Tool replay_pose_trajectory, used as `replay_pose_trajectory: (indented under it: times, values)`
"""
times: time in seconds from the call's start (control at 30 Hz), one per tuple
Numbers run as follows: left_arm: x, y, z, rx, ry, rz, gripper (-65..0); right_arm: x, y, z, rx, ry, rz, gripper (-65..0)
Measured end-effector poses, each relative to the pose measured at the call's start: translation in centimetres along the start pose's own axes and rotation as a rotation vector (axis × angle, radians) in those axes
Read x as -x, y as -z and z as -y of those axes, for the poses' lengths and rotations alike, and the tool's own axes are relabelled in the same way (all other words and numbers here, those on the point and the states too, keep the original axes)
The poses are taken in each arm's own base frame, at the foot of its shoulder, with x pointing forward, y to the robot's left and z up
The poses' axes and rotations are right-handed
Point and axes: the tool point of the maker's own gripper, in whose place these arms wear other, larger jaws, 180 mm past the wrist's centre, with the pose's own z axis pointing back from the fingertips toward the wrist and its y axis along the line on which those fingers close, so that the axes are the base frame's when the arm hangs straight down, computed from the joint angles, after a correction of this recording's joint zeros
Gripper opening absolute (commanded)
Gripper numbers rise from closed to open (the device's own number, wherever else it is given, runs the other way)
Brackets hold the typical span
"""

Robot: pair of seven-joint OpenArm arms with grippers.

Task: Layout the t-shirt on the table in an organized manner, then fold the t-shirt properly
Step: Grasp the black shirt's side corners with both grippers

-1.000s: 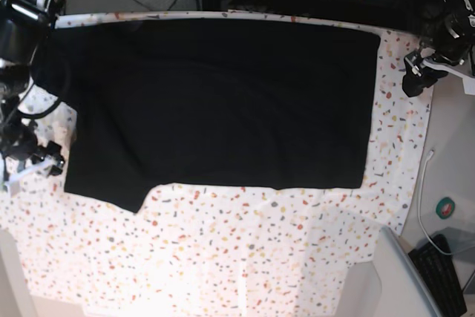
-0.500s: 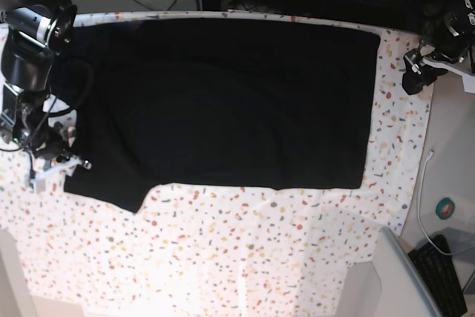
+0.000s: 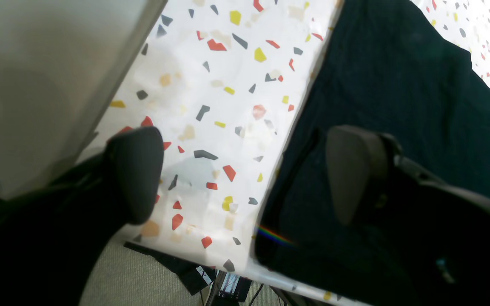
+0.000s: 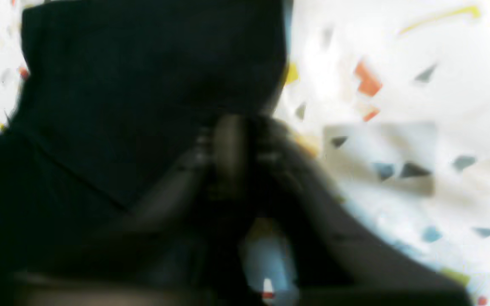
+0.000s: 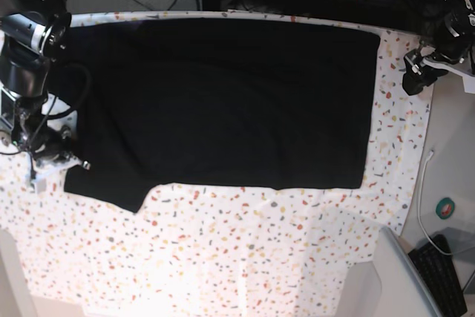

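At nine o'clock of the worktop (image 5: 223,257), base view: right gripper (image 5: 53,162), jaws brought together at the sleeve edge of the t-shirt (image 5: 223,102); the blurred wrist view shows black cloth at the fingertips, so a pinch on the sleeve hem is likely, though the depth of the bite cannot be told.

T-shirt: spread flat across the upper half of the worktop, sleeve toward eight o'clock.

Left gripper (image 5: 415,72), at three o'clock: jaws wide, holding nothing, hovering over the worktop edge just beside the shirt's hem.

Risks: a shallow pinch may slip once lifted; a one-sided pull may drag the whole shirt and wrinkle the layout.
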Motion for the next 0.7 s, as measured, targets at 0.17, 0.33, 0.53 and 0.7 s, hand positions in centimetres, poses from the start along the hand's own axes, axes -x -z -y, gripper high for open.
replay_pose_trajectory:
  times: [0.17,0.33,0.53,0.7]
  values:
    - [0.9,1.9,1.8,-0.006,0.131,-0.078,-8.1,-0.3,-0.1,-0.1,-0.003,-0.001,-0.002,-65.0]
    - [-2.4,5.8,4.4,-0.013,0.247,-0.062,-8.1,-2.0,-1.7,-0.2,0.017,-0.062,0.004,-65.0]
    - [-2.3,11.9,8.3,0.032,0.281,-0.171,-8.1,-3.9,-4.6,-1.9,0.018,-0.154,0.079,-65.0]
    - [-2.8,15.8,10.8,0.068,0.246,-0.232,-8.1,-4.6,-6.2,-2.1,0.039,-0.19,0.11,-65.0]
